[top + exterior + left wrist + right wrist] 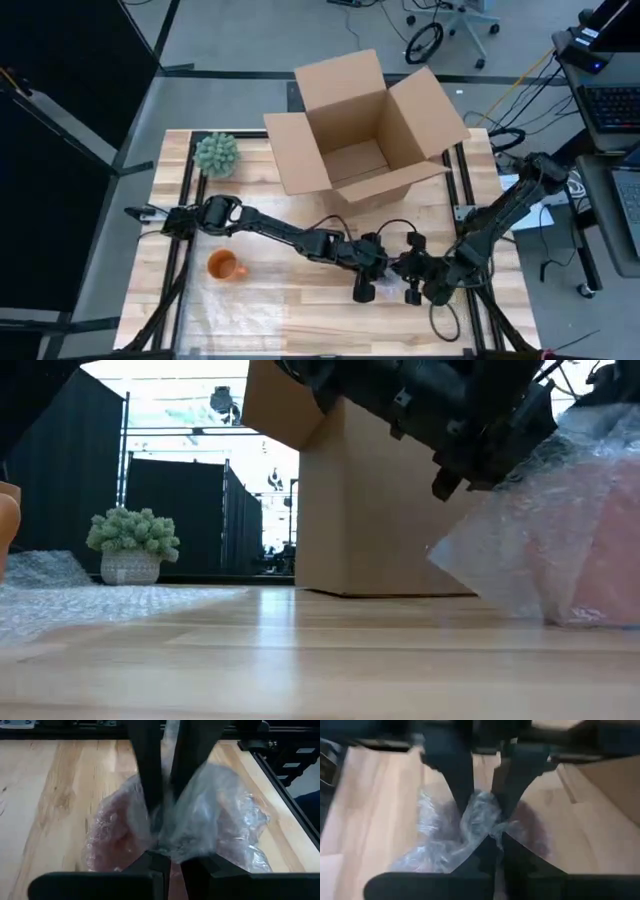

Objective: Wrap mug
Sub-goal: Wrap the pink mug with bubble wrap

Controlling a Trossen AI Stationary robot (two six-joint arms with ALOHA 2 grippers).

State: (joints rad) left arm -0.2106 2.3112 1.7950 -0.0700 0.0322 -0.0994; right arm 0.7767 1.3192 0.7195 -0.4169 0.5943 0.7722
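Both grippers met at the front right of the table (300, 310), over a pinkish object bundled in bubble wrap (200, 835). Left gripper (372, 272) reached across from the left side; in its wrist view the fingers (150, 780) were pinched nearly closed on a gathered fold of the wrap. Right gripper (422, 275) came in from the right edge; its wrist view showed its fingers (455, 775) also closed down on a twisted bunch of wrap at the top of the bundle. Low view showed the bundle resting on the wood at the right, with dark arm hardware directly above it. Couldn't tell from any view whether the pink thing inside was a mug. An orange mug (224, 266) sat unwrapped at the front left, well apart from both grippers, on a flat sheet of bubble wrap (235, 305). An open cardboard box (360, 125) stood at the back centre, flaps up. A small potted plant (216, 154) sat at the back left.
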